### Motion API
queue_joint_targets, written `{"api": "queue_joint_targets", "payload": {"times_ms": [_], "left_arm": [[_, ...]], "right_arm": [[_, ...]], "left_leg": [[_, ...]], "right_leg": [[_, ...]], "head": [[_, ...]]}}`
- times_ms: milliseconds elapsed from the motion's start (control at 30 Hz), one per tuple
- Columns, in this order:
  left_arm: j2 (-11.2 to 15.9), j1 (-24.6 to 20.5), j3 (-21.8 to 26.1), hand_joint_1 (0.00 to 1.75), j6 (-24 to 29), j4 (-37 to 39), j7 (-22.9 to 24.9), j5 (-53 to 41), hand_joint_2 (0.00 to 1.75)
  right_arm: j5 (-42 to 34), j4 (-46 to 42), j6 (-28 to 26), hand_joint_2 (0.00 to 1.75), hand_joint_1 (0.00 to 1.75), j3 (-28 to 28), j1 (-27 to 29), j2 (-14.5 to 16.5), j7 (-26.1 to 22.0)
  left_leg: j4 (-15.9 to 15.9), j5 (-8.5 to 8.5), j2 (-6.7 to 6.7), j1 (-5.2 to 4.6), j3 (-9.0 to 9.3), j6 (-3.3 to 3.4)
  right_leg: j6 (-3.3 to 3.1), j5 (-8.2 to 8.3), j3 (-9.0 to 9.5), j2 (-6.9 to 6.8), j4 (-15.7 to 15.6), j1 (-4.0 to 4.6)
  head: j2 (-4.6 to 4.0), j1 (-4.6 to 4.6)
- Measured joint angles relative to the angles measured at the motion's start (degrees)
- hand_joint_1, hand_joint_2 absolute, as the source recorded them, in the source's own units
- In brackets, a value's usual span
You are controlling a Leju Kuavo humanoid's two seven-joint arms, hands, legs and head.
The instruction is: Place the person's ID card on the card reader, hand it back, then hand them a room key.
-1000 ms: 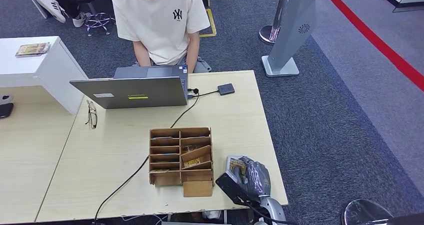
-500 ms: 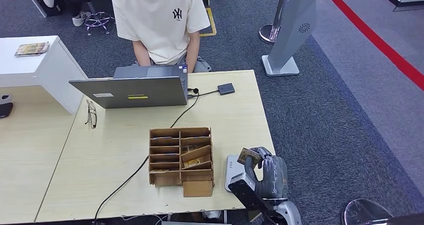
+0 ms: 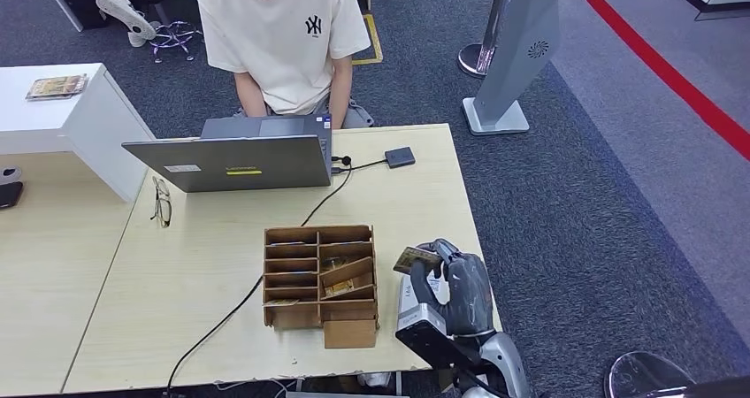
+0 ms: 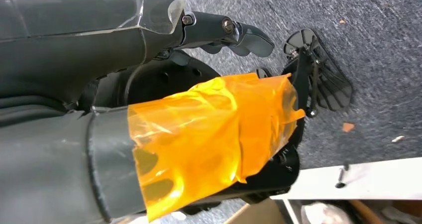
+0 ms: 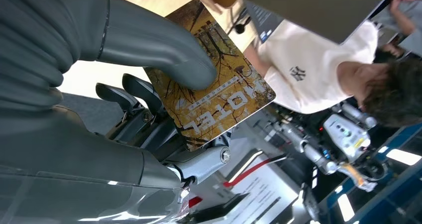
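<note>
room key card lifted clear of the table's near right corner

the room key card is sitting pinched in the right hand, thumb pressing on its printed face and dark fingers backing it; in the right wrist view the card is showing a yellow tree print and the word "hotel". compared with a second ago, the hand is standing higher and more upright, and the card is now pointing left toward the cardboard organizer instead of lying low over the white card reader. half a second ago the card was a little further right and lower. the reader is lying flat on the table just beside the organizer's right wall, partly hidden by the hand and wrist.

the hand is hanging over the table near its right edge, with blue carpet lying open to the right. the organizer is close on the hand's left. beyond it, bare tabletop is stretching toward the laptop and the small dark box on its cable. the person in the white t-shirt is sitting behind the laptop, well apart from the card. glasses are lying near the table's left edge.

the left hand is hanging over carpet in its wrist view, orange tape wrapping the thumb; whether it is open or closed i cannot tell.
</note>
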Motion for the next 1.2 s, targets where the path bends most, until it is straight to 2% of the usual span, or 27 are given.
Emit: {"api": "queue_joint_targets", "payload": {"times_ms": [233, 633, 867, 1200], "left_arm": [[-0.31, 0.68, 4.91, 0.00, -4.10, 0.02, 2.35, -11.02, 0.00], [-0.68, 0.65, 16.38, 0.00, -10.85, 0.04, 4.29, -27.62, 0.00], [-0.84, -0.10, 21.88, 0.00, -13.44, 0.17, 4.58, -33.77, 0.00], [-0.93, -2.13, 28.72, 0.00, -16.05, 0.91, 4.71, -40.45, 0.00]], "right_arm": [[-1.80, 5.85, 3.61, 1.75, 1.75, 1.82, -10.45, 0.09, -0.29], [4.28, 19.55, 6.51, 1.75, 1.75, 2.32, -28.71, 0.10, 5.69], [8.01, 30.38, 7.99, 1.75, 1.75, 2.02, -36.64, 0.19, 8.68], [15.50, 44.81, 7.24, 1.75, 1.75, 0.81, -45.82, 0.43, 12.19]], "left_leg": [[0.01, 0.05, 0.02, 0.01, 0.04, -0.01], [0.02, 0.14, 0.02, 0.01, 0.05, -0.02], [0.03, 0.16, 0.01, 0.00, 0.04, 0.02], [0.04, 0.17, 0.01, 0.00, 0.04, 0.02]], "right_leg": [[0.01, 0.05, -0.01, 0.05, 0.01, 0.00], [0.01, 0.10, -0.01, 0.06, 0.01, 0.00], [0.03, 0.13, -0.02, 0.05, 0.01, 0.00], [0.02, 0.18, -0.03, 0.06, 0.01, 0.00]], "head": [[0.00, 0.00], [0.00, 0.02], [0.00, 0.02], [0.00, 0.01]]}}
